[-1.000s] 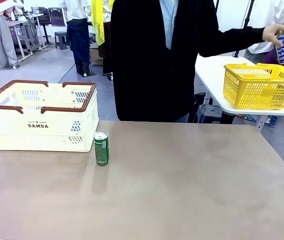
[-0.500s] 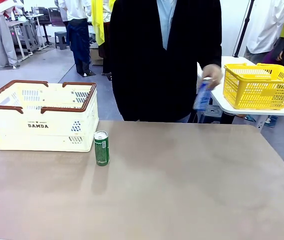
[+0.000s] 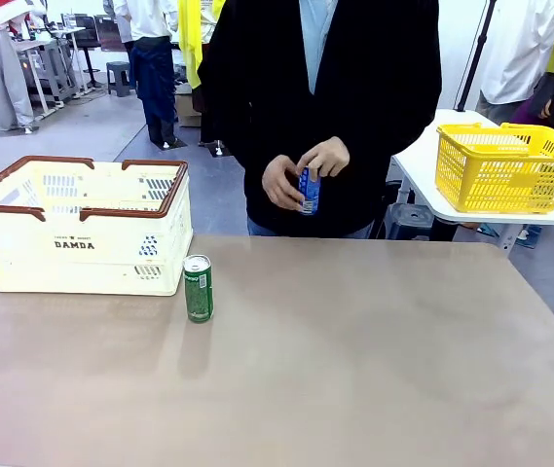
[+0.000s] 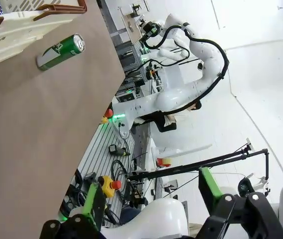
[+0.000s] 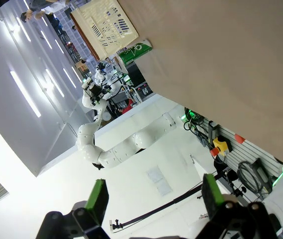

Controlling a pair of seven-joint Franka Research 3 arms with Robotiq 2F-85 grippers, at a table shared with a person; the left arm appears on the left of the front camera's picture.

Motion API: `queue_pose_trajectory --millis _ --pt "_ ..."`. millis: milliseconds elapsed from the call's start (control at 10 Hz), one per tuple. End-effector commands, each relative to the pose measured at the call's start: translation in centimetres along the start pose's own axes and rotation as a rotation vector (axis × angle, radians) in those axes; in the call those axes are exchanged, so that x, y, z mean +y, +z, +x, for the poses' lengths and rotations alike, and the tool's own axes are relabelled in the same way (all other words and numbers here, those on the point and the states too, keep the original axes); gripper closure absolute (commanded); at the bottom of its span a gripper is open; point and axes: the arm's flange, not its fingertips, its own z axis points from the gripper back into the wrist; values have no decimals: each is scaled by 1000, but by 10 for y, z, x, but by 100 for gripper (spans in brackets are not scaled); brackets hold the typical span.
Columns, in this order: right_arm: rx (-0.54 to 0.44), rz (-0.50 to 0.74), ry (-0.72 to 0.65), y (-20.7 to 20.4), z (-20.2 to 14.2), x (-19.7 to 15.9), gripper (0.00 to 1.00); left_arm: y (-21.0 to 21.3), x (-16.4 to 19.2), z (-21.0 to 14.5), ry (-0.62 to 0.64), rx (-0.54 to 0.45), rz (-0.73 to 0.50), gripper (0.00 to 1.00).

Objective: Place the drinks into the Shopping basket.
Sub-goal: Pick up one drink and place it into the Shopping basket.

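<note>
On the table (image 3: 354,350), far left, the Shopping basket (image 3: 82,243) stands with the green can (image 3: 198,288) upright just beside its corner, the blue can (image 3: 309,191) sits in the person's hands (image 3: 279,182) beyond the far edge, and the left gripper (image 4: 151,199) and right gripper (image 5: 154,198) each have their fingers spread apart.

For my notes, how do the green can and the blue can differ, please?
The green can stands upright on the table beside the cream basket; the blue can is held in the person's hands, off the table. The green can is untouched, the blue can partly covered. Both are slim cans.
</note>
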Motion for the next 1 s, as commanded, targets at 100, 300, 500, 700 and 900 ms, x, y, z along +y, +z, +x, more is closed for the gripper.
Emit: queue_pose_trajectory --millis 100,300,500,700,900 --pt "-11 -5 -9 -3 -3 3 0 -31 -40 10 42 28 49 0" --pt "-11 -5 -9 -3 -3 3 0 -115 -115 17 44 77 274 0" --pt "-11 -5 -9 -3 -3 3 0 -218 -156 20 -38 166 523 0" --pt "-11 -5 -9 -3 -3 3 0 -297 -165 33 -100 142 713 0" --pt "-11 -5 -9 -3 -3 3 0 -275 -180 22 -98 182 629 0"
